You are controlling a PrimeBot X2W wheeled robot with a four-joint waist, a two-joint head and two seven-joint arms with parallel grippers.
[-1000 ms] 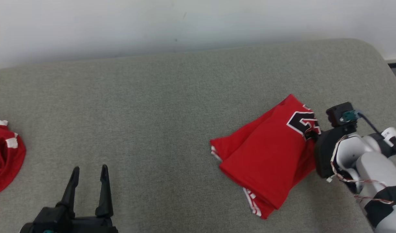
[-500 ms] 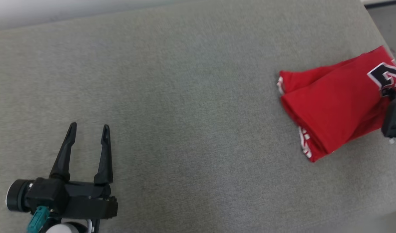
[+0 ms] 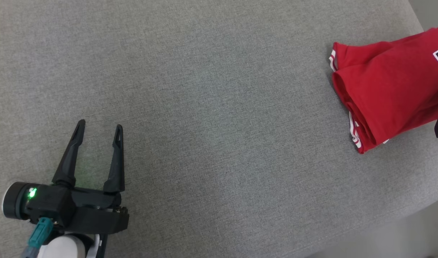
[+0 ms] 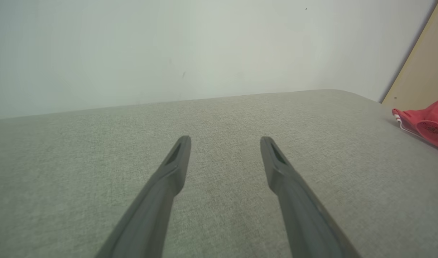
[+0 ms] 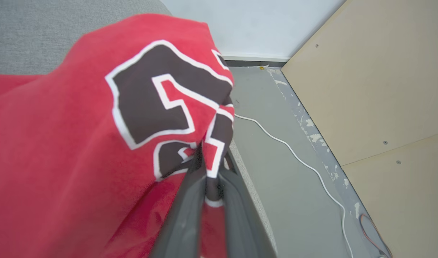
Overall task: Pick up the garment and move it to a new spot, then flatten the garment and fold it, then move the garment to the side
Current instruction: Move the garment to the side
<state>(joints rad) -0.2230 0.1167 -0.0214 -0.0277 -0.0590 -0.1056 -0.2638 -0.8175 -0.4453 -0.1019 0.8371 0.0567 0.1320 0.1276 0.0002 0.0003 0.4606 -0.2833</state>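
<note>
The folded red garment [image 3: 387,86] is seen at the far right of the grey padded surface [image 3: 211,100], its numbered end pinched between the pressed-together fingers of the right gripper [image 5: 213,159]; that end is held right at the surface's edge, beside the floor [image 5: 287,200]; the left gripper [image 3: 100,124] is held spread and empty, well apart from the cloth. A slip is to be feared; only a small bunch of fabric is gripped, so the fold could be dragged open, or the bundle tipped over the edge if it is pulled further outward. Counted: one garment; two grippers; one white cable [image 5: 294,152] on the floor.
</note>
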